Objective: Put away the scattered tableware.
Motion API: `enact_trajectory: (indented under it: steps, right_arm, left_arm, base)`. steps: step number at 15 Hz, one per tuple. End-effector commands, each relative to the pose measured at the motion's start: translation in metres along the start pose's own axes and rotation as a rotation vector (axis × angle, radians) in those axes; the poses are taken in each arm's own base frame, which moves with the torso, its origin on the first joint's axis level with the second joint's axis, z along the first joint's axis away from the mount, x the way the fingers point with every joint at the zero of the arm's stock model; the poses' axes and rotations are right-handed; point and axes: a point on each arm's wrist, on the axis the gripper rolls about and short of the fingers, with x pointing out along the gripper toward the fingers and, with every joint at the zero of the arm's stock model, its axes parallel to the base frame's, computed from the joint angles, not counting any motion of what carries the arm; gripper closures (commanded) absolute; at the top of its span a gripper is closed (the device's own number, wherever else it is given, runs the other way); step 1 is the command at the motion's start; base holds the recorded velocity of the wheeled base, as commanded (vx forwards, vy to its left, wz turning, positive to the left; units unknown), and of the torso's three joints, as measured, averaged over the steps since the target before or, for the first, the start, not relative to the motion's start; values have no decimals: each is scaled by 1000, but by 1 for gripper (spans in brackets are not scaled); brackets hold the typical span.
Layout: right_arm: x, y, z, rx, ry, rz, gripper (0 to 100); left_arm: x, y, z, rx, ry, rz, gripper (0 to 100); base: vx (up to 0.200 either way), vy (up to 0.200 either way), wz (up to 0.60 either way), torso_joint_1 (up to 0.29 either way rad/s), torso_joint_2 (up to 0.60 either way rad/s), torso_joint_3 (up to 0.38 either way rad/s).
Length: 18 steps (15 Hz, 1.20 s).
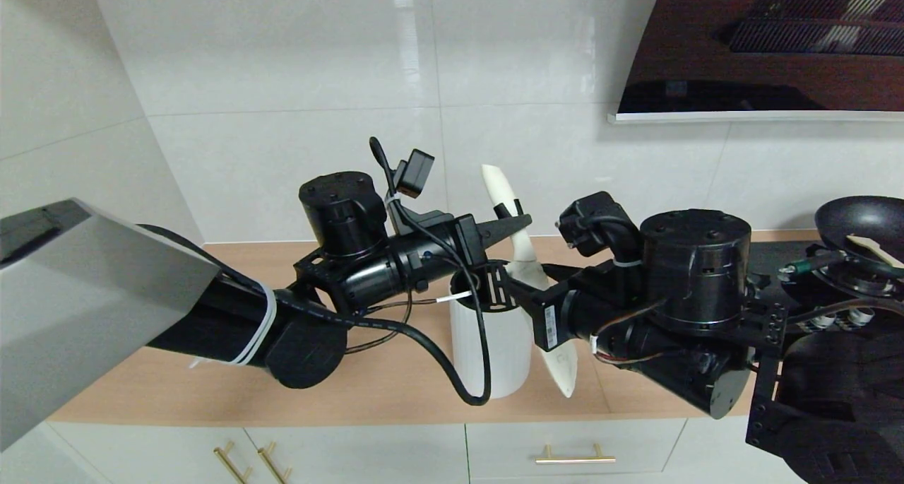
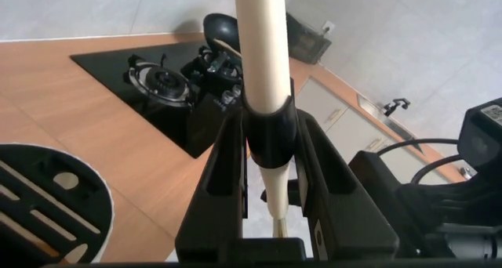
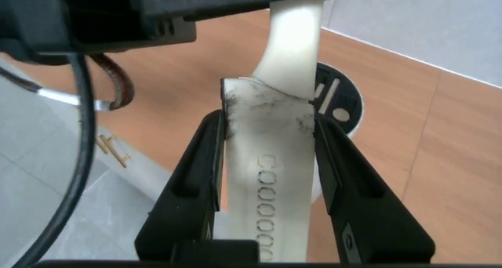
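The wooden counter (image 1: 395,392) carries a white cylindrical holder (image 1: 494,360) with a black slotted lid. Just to the right of the holder hangs a cream knife (image 1: 526,254), handle up and blade down, touching neither the holder nor the counter.

Both arms grip the knife at once. The left tool (image 2: 271,135) is closed round the rounded handle, and the right tool (image 3: 271,143) is clamped across the flat blade lower down. This looks like a handover, or a shared steadying, before the knife goes into the holder. One tool will probably have to let go, so that the other can bring an end over a lid slot and lower it in.

The head view gives the knife's full length and both grips. The left wrist view adds the lid's slots and the hob (image 2: 157,84) beyond. The right wrist view shows the blade's row of holes and dark smudges.
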Motion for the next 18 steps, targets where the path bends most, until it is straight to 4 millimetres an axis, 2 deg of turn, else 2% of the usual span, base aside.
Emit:
enact_trajectory:
  steps: [1,6,8,11,14,16,18]
  right_arm:
    - [4,1,-4,-1,5,-4,0]
    - [-10,-9,5,20,-103,-17,0]
    - [-14,-25,9,3,-116,-61,0]
    - [-11,-32,9,-5,-115,-83,0]
    - [-9,-32,6,-7,-106,-84,0]
    - [-7,-36,5,-6,-103,-98,0]
    - [-7,-36,6,-6,-103,-100,0]
  left_arm:
    - [-2,-6,6,13,-18,-11,100]
    - [-21,-25,38,76,-116,-26,100]
    - [-40,-28,63,141,-198,-14,100]
    - [-61,-17,87,287,-273,48,100]
    - [-62,-8,86,463,-270,82,100]
    - [-50,-3,73,629,-271,73,100]
    - [-41,4,61,702,-241,85,100]
  base:
    - [0,0,0,0,0,0]
    - [0,0,0,0,0,0]
    - [0,0,0,0,0,0]
    - [0,0,0,0,0,0]
    - [0,0,0,0,0,0]
    - [0,0,0,0,0,0]
    - [0,0,0,0,0,0]
